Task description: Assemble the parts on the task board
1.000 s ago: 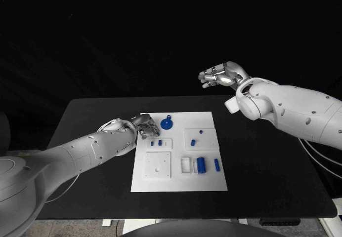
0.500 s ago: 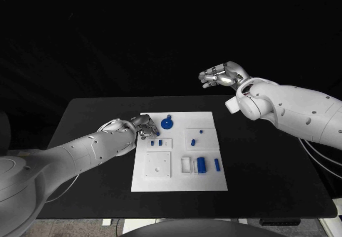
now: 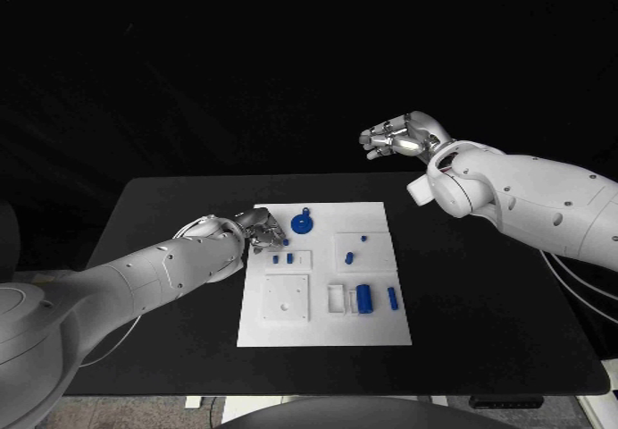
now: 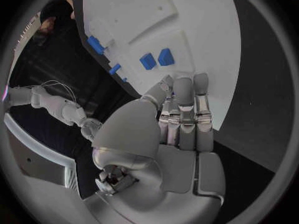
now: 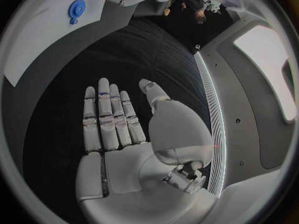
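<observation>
One task board [image 3: 322,313] mid-table [image 3: 168,206], one blue disc-shaped part [image 3: 300,223] near its far edge, a pair of small blue parts [image 3: 282,259] just below the left hand, several more small blue ones toward the right and near side. Left hand [image 3: 258,229] sits over the board's far-left corner, fingers pressed together and bent, holding nothing. Right hand [image 3: 402,135] is raised well beyond the table, fingers apart, empty. Left forearm [image 3: 174,264] covers the table left of the board.
</observation>
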`<state>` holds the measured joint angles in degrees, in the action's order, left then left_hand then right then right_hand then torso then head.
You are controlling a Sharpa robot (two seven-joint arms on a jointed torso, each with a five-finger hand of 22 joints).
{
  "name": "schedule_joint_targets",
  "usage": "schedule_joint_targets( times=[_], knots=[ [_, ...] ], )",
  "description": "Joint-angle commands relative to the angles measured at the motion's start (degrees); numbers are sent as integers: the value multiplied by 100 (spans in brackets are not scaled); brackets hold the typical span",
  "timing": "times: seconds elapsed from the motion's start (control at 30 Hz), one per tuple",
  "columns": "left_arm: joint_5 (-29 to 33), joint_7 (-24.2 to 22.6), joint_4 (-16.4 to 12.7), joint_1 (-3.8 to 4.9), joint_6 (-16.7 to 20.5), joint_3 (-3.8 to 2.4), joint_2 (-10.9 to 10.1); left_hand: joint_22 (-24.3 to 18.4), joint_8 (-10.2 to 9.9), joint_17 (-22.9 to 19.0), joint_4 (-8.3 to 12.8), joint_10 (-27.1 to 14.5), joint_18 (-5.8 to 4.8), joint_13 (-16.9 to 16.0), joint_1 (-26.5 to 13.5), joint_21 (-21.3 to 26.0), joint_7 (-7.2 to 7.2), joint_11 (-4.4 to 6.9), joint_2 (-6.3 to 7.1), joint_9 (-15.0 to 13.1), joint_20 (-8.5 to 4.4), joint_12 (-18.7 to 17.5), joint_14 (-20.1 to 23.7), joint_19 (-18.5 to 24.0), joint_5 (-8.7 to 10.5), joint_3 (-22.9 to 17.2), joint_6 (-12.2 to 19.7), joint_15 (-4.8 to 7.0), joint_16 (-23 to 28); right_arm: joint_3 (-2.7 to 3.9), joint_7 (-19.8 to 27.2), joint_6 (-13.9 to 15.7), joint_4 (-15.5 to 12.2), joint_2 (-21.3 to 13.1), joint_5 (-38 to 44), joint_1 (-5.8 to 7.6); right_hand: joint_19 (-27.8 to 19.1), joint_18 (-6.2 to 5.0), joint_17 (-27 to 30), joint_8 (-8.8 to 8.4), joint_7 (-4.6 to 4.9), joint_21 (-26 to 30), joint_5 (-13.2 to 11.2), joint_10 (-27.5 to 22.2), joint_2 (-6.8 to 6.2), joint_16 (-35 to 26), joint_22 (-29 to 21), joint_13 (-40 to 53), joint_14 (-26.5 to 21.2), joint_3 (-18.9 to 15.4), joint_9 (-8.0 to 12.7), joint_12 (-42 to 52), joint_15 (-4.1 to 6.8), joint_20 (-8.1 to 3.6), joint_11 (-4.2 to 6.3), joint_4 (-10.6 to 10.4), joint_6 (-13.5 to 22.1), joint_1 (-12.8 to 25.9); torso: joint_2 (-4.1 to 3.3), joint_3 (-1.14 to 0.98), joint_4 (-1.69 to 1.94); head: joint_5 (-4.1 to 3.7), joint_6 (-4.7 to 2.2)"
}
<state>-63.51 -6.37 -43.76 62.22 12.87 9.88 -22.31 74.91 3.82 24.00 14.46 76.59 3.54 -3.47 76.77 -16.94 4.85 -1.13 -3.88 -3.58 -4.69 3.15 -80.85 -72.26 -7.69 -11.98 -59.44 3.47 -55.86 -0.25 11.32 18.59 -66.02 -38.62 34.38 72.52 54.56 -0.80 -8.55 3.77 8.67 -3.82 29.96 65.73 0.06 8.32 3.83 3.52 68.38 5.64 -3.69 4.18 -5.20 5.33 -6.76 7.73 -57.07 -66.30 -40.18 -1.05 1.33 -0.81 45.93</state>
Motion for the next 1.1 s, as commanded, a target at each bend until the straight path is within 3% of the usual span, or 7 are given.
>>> schedule_joint_targets(
  times=[0.03,0.23,0.43,0.67,0.83,0.97,1.1],
  knots=[
    [52,-36,1,1,-29,-3,-4,93,-31,-8,45,44,37,-4,-16,29,-5,10,57,4,-5,23,15,-44,19,-3,75,27,6,3,56,-77,-7,-2,17,-4,-42,80,9,-18,24,3,30,-37,-24,-22,-3,-8,-6,-12,-1,-22,-33,11,-15,-9,21,-6,-2,-2,6,4,-12],
    [133,-37,28,3,164,-7,-74,94,-36,-19,50,-192,46,-2,-36,68,42,-73,63,11,21,23,70,-36,18,-9,383,-24,43,3,-32,-204,11,-11,72,-4,-71,80,19,-18,29,7,22,-71,-22,-37,-5,-9,-34,-6,-1,-28,-45,23,-27,12,34,-30,2,1,-1,22,-30],
    [589,-159,-19,45,403,-42,-209,60,3,-200,-5,-641,122,-1,-149,240,205,-267,57,-4,171,29,435,212,-60,-68,-82,-174,396,2,-208,-599,107,-24,546,-4,-15,80,27,-14,22,-8,-248,-92,0,-9,2,-14,37,348,-2,-37,4,-17,-20,322,-30,-279,4,0,8,28,-62],
    [1727,-219,-235,258,316,-139,-497,-288,189,-532,-80,-427,69,-11,-286,695,113,-172,182,-39,226,116,503,329,-97,91,2,-174,1072,2,-493,-1026,235,-32,1681,-4,479,45,-106,89,-154,-137,-480,509,-57,221,45,7,511,839,-104,31,246,-245,218,641,-573,-350,14,-2,22,34,-120],
    [2251,-120,-611,419,156,-173,-813,-520,1229,-257,-309,-98,-112,-127,-199,908,24,-20,123,-376,93,599,428,96,-328,823,33,-71,784,2,-711,-1161,250,-34,2527,-6,954,68,-421,164,-306,-298,-113,1092,-120,536,95,91,867,611,-345,183,456,-488,462,782,-996,-521,25,0,33,21,-157],
    [2539,10,-1158,548,-28,-195,-1187,-448,3450,264,-469,-887,-190,-1162,-251,892,-35,51,121,-1860,16,2469,723,-32,-498,1262,1365,-36,27,-1,-964,-1286,213,-32,3263,-22,1210,80,-1137,242,-414,-371,225,1252,-125,1166,127,309,766,150,-927,432,561,-612,587,782,-1149,-592,38,3,47,14,-177],
    [2688,20,-1643,648,-80,-205,-1485,-232,4289,466,-458,-1751,-158,-1891,-349,760,-61,84,21,-2279,-3,3900,766,-126,-530,1194,1929,-7,-436,-9,-1161,-1434,161,-38,3819,-47,1296,80,-1657,118,-391,-390,114,1109,-19,1559,145,408,549,94,-1397,477,586,-656,565,830,-1022,-602,58,6,68,11,-166]
  ],
)
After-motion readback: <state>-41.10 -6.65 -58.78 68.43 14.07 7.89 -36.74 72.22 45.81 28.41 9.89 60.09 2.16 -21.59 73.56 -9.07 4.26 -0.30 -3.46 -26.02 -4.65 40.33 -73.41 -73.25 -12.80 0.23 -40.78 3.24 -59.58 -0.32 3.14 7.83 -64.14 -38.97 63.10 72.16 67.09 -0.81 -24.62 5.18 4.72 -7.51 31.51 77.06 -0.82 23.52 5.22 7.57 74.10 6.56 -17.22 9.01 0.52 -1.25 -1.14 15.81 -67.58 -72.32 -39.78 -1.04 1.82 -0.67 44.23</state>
